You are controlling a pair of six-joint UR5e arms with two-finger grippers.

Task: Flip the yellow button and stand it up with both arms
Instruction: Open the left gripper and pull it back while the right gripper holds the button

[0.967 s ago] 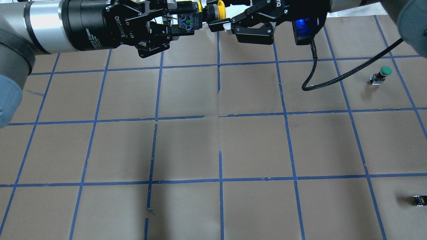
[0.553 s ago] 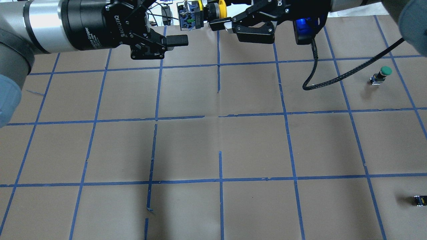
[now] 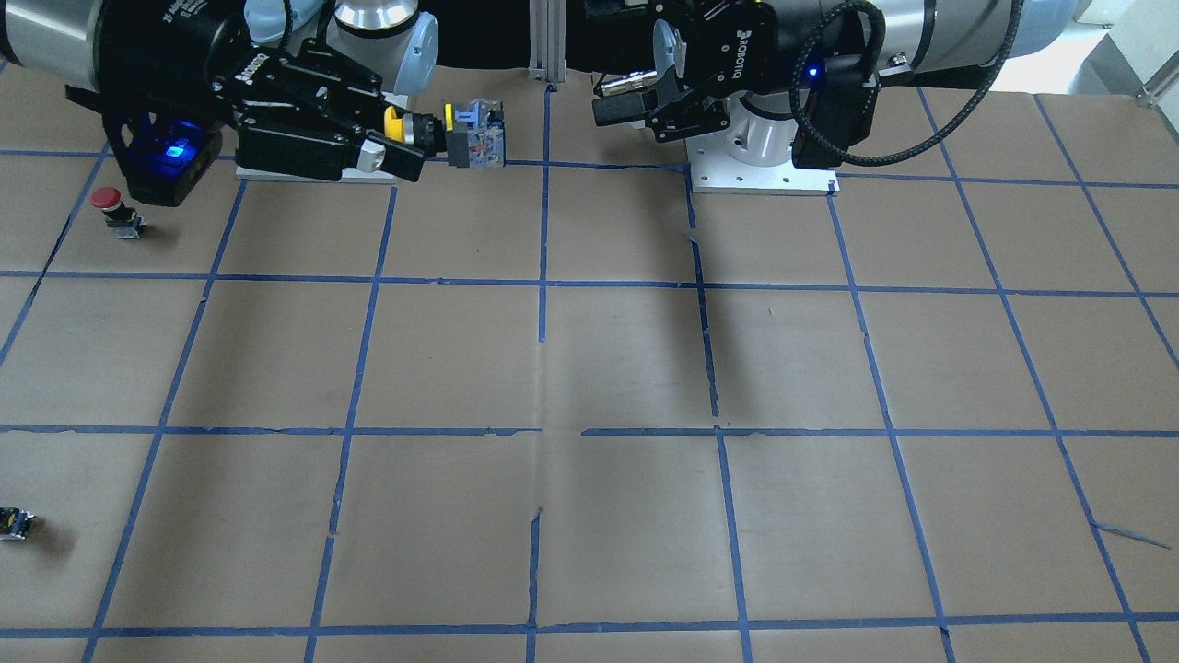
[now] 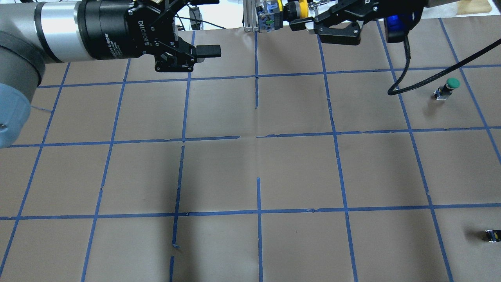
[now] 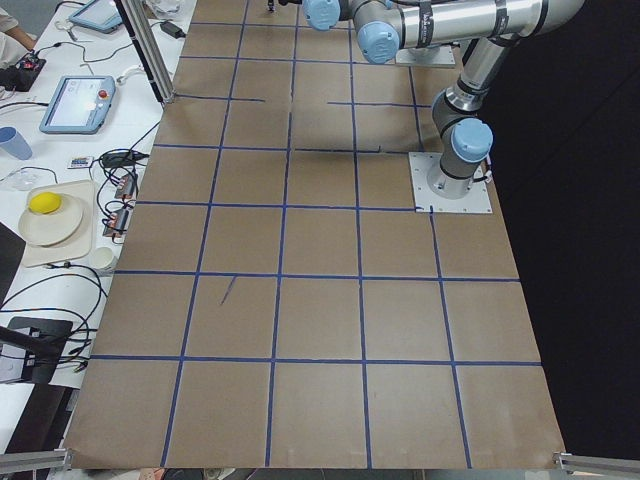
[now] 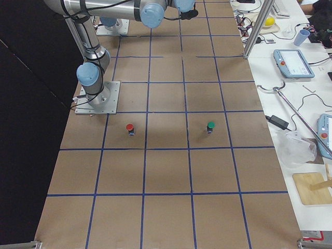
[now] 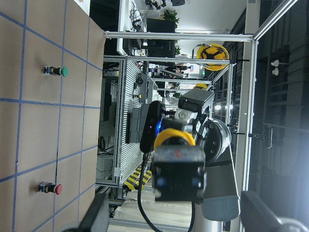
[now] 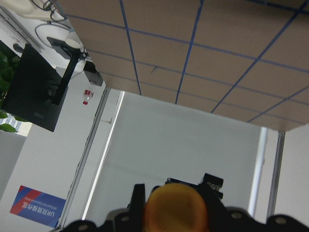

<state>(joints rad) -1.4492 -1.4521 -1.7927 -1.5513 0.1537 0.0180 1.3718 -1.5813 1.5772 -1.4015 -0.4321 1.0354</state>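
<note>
The yellow button (image 4: 281,10), a small push-button with a round mushroom cap on a black-and-grey blocky switch body, is held in the air, clear of the brown paper-covered surface (image 4: 297,168) that is marked with a grid of blue tape. It is gripped by the black two-finger right gripper (image 3: 405,138), whose jaws are clamped on the sides of the yellow cap. The button is carried lying sideways: the cap is turned back toward the right gripper's wrist, and the blocky body is pointed out toward the left gripper (image 4: 207,26). In the right wrist view the cap (image 8: 176,210) is seen wedged between the jaws.

The black left gripper is kept apart from the button, with a clear gap between them. Its jaws are spread wide and nothing is held in them; in the left wrist view the button (image 7: 177,169) is seen ahead, between the two parted fingers (image 7: 94,217).

On the surface, a green-capped button (image 4: 448,87) and a red-capped button (image 3: 114,208) are stood upright.
</note>
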